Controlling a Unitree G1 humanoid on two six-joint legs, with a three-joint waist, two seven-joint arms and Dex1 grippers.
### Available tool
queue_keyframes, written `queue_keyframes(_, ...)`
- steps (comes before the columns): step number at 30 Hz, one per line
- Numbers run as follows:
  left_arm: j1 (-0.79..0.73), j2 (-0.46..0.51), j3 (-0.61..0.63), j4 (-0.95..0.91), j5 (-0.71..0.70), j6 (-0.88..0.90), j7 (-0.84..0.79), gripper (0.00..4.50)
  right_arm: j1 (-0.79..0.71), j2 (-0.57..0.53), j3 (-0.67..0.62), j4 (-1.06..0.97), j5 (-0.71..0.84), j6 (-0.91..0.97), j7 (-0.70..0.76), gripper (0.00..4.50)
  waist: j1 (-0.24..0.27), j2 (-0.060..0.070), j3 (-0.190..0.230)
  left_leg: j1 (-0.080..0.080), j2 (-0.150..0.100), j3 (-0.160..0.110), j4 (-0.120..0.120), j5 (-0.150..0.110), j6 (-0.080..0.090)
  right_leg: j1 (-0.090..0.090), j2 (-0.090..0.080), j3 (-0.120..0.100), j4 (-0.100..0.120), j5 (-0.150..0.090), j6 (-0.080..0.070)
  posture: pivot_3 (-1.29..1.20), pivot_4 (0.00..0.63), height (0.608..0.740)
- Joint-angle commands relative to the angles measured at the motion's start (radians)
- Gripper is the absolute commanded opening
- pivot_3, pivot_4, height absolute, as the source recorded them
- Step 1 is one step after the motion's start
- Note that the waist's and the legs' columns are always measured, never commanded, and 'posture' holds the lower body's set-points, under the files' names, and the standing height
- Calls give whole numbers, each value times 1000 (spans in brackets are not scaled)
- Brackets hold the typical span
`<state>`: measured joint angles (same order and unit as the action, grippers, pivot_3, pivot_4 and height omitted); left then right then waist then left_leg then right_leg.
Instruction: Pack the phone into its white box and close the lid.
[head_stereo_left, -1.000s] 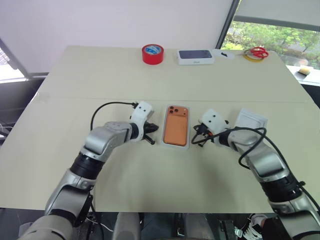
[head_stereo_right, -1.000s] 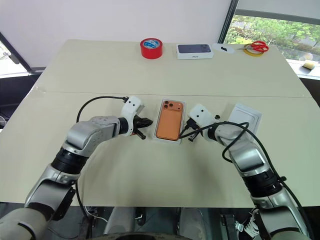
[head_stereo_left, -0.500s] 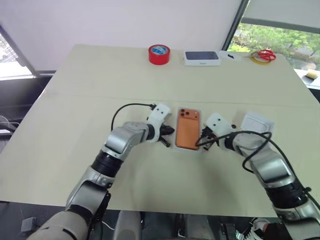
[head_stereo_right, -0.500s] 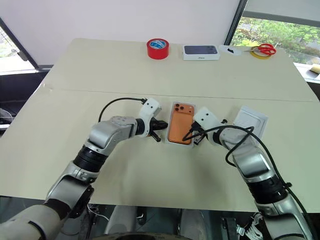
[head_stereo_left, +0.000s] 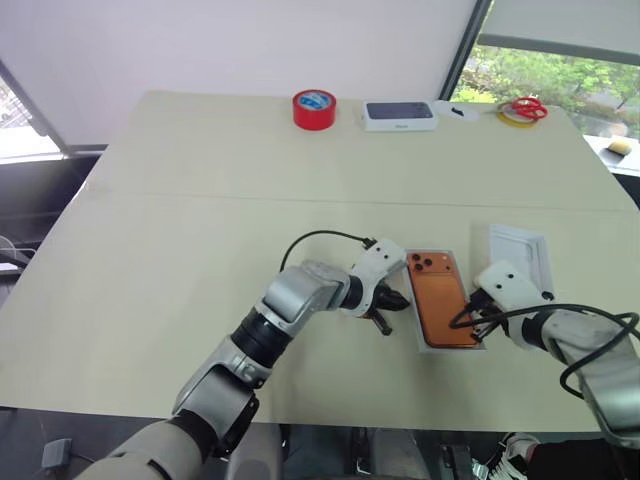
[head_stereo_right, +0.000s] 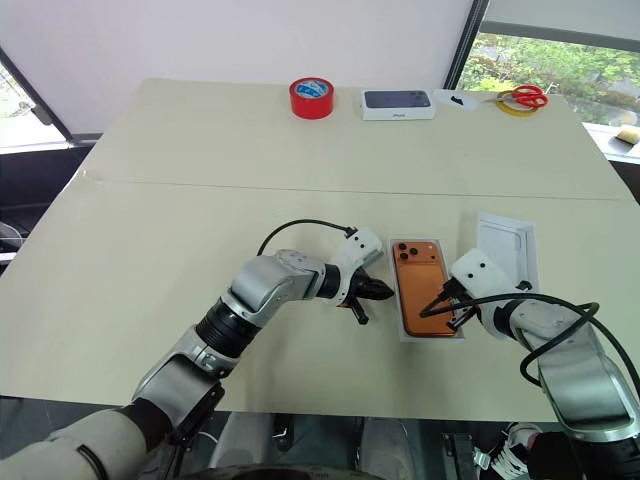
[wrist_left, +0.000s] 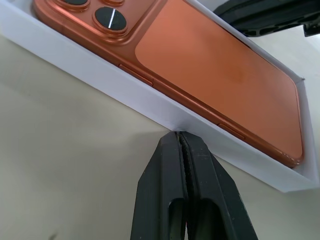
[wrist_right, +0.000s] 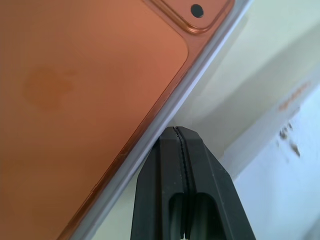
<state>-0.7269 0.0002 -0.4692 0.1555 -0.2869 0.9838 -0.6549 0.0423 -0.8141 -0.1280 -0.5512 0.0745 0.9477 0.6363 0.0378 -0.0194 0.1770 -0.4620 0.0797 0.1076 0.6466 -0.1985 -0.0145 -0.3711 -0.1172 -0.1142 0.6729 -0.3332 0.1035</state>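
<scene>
Already the phone (head_stereo_right: 425, 287) lies face down inside the white box (wrist_left: 125, 92), so packing is done; the lid (head_stereo_right: 507, 249) rests on the worktop (head_stereo_right: 200, 200) just beside the box on its right, not yet fitted. My left tool (wrist_left: 181, 137) is pinched shut, empty, touching the box's left wall; my right tool (wrist_right: 176, 132), likewise shut and empty, presses its right wall. The box's inner surface is hidden under the phone.
</scene>
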Motion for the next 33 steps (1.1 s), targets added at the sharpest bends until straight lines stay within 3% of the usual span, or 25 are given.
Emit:
queue_keyframes(1, -9, -36, -26, -27, -19, -7, -35, 98, 0, 6, 6, -81, 53, -22, 31, 0, 0, 0, 0, 0, 0, 0, 0, 0, 0, 0, 0, 0, 0, 0, 0, 0, 150, 730)
queue_keyframes(4, -3, -6, -2, -60, -28, 8, -48, 98, 23, -15, -36, -87, 63, -29, 50, 0, 0, 0, 0, 0, 0, 0, 0, 0, 0, 0, 0, 0, 0, 0, 0, 0, 150, 730)
queue_keyframes(9, 33, 96, 108, -157, -65, 55, -50, 98, 78, -86, -216, -129, 165, -2, 171, 0, -2, 3, 1, 0, 1, 0, 0, 0, 0, 0, 1, 0, 0, 0, 0, 0, 150, 730)
queue_keyframes(12, 51, 166, 153, -196, -75, 55, -52, 32, 63, -120, -282, -110, 206, 21, 202, 888, -1, 3, 0, 1, 1, 0, 0, 0, 0, 1, 1, 0, 0, 0, 0, 0, 150, 730)
queue_keyframes(17, 78, 273, 174, -265, -81, -22, -103, 32, -109, -140, -236, 55, 184, 58, 112, 3440, -1, 4, 0, 1, 1, 0, 0, 0, 0, 1, 1, 0, 0, 0, 0, 0, 150, 730)
queue_keyframes(24, 149, 407, 151, -342, -59, -347, -298, 32, -423, -77, -155, 343, 207, 346, -16, 3440, 1, 5, 0, 1, 1, 2, 0, 3, -4, 0, 1, 0, 0, 0, 0, 0, 150, 730)
queue_keyframes(33, 196, 445, 159, -364, -74, -485, -396, 32, -585, -23, -58, 552, 209, 451, -84, 3440, -3, 6, -1, 0, 1, 5, 0, 1, -1, -1, 1, 0, 1, 0, 0, 0, 150, 730)
